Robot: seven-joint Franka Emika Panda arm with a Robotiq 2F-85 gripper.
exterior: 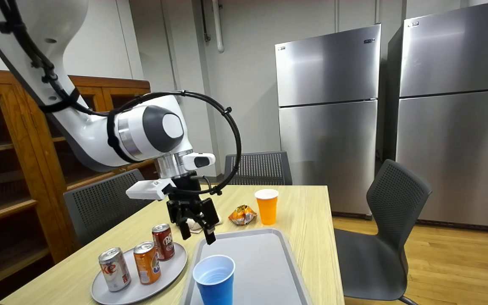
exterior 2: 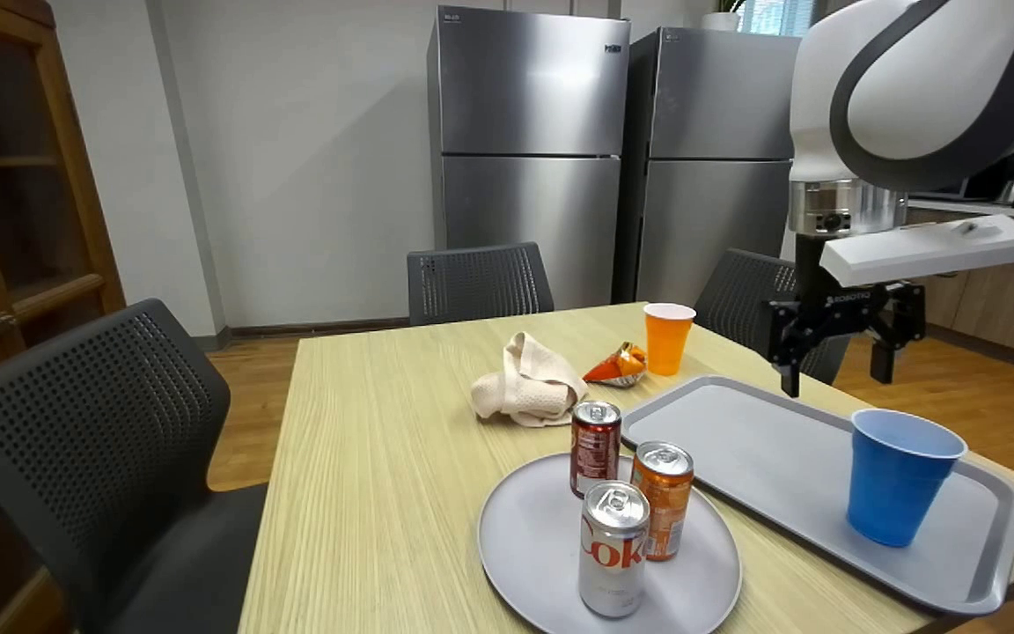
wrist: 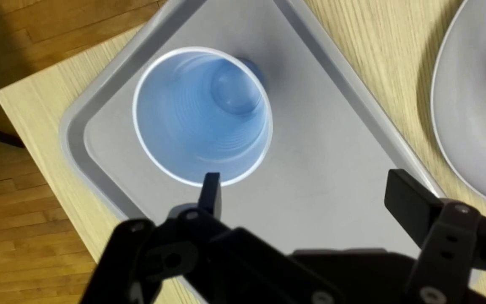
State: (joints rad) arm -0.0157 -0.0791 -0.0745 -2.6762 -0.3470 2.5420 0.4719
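My gripper point(exterior: 198, 236) point(exterior 2: 835, 375) point(wrist: 304, 185) hangs open above the grey tray point(exterior: 254, 250) point(exterior 2: 736, 427), with nothing between its fingers. The nearest thing is a blue cup point(exterior: 215, 277) point(exterior 2: 899, 484) point(wrist: 184, 109), upright on the tray and empty as far as the wrist view shows. There, one finger overlaps the cup's rim, but both exterior views put the fingertips apart from it. Beside the tray, a round grey plate point(exterior 2: 525, 528) carries a silver Coke can point(exterior: 115, 271), an orange can point(exterior: 146, 266) and a dark red can point(exterior: 163, 243).
Past the tray's far end stand an orange cup point(exterior 2: 667, 343), a crumpled orange snack bag point(exterior: 242, 214) and a beige cloth point(exterior 2: 529, 387). Dark chairs point(exterior: 396, 212) surround the wooden table point(exterior 2: 384, 458). The tray's corner lies close to the table edge in the wrist view.
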